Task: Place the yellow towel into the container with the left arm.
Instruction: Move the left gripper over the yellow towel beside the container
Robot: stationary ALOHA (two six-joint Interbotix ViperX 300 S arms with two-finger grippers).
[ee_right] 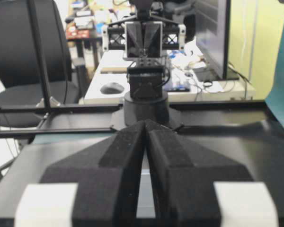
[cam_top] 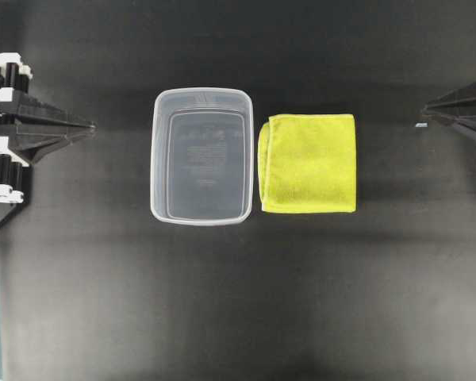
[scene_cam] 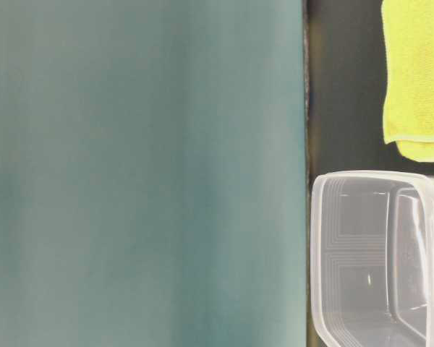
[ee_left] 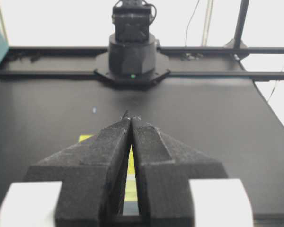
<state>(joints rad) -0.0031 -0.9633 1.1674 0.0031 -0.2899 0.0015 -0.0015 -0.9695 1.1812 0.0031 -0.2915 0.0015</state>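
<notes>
The yellow towel [cam_top: 309, 163] lies folded flat on the black table, just right of the container [cam_top: 157, 159], a clear empty tub at the table's middle. Both also show in the table-level view, the towel [scene_cam: 416, 79] above the container [scene_cam: 325, 238]. My left gripper [cam_top: 91, 125] is shut and empty at the left edge, well clear of the tub. In the left wrist view its tips [ee_left: 131, 117] meet, and a sliver of the towel [ee_left: 130, 163] shows in the gap behind them. My right gripper [cam_top: 419, 125] is shut and empty at the right edge; its tips [ee_right: 145, 122] meet.
A teal panel [scene_cam: 145, 173] fills most of the table-level view. The right arm's base [ee_left: 132, 56] stands at the table's far end in the left wrist view. The left arm's base [ee_right: 144, 90] faces the right wrist camera, with a desk and chair beyond.
</notes>
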